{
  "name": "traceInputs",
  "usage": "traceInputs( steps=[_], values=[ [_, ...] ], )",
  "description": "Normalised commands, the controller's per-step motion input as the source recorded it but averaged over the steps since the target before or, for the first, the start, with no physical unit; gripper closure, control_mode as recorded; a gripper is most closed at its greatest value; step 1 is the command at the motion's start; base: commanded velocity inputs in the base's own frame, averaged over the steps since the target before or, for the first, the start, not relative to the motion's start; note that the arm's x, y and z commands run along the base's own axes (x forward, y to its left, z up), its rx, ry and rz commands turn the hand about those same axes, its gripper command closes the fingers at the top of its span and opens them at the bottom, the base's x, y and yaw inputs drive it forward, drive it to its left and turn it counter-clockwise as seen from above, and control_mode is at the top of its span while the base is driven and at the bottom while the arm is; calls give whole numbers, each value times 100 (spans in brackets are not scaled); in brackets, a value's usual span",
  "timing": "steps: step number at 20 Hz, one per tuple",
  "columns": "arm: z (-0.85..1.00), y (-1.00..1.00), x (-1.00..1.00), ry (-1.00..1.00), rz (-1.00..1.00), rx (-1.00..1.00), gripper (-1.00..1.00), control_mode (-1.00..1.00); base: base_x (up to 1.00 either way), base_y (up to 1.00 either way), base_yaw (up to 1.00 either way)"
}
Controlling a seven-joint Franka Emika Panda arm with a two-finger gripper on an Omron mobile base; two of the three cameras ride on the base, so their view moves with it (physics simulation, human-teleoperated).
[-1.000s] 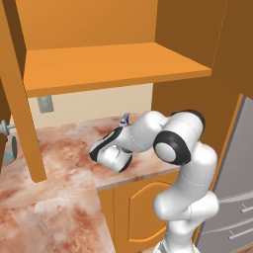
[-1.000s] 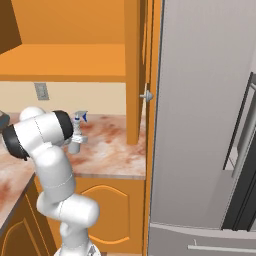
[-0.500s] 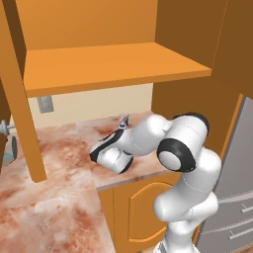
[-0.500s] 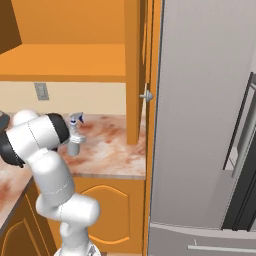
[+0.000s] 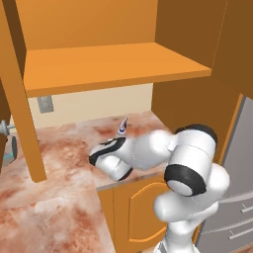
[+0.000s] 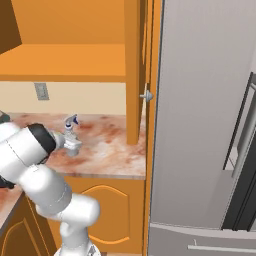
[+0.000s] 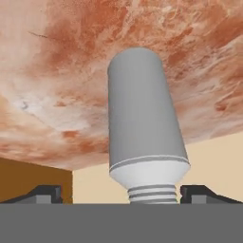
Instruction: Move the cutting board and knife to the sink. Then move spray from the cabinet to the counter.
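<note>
Upright on the counter (image 6: 107,150) below the cabinet (image 5: 106,69), the spray (image 7: 142,123) stood free between the gripper's (image 7: 121,193) widely spread fingers, apparently set down for release.

1. The spray (image 6: 71,137) stands upright on the tabletop (image 6: 107,150), left of centre in the right base view
2. In the left base view its nozzle tip shows at centre, just behind the arm (image 5: 148,153), which lies low across the tabletop
3. The cabinet (image 5: 108,64) hangs above the tabletop, its shelf across the upper half of that frame
4. A wall outlet (image 5: 45,104) sits at mid-left, below the shelf and behind the tabletop
5. In the hand view the spray fills the centre, its neck at the bottom between the two fingertips (image 7: 45,193) of the tool (image 7: 122,195), apart from both
</note>
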Motion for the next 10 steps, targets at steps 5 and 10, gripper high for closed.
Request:
traceInputs(
  steps=[5, 10],
  values=[
    [85, 44, -85, 9, -17, 0, -100, -100, 0, 0, 0],
    [100, 47, -98, 5, -6, 0, -100, -100, 0, 0, 0]
  ],
)
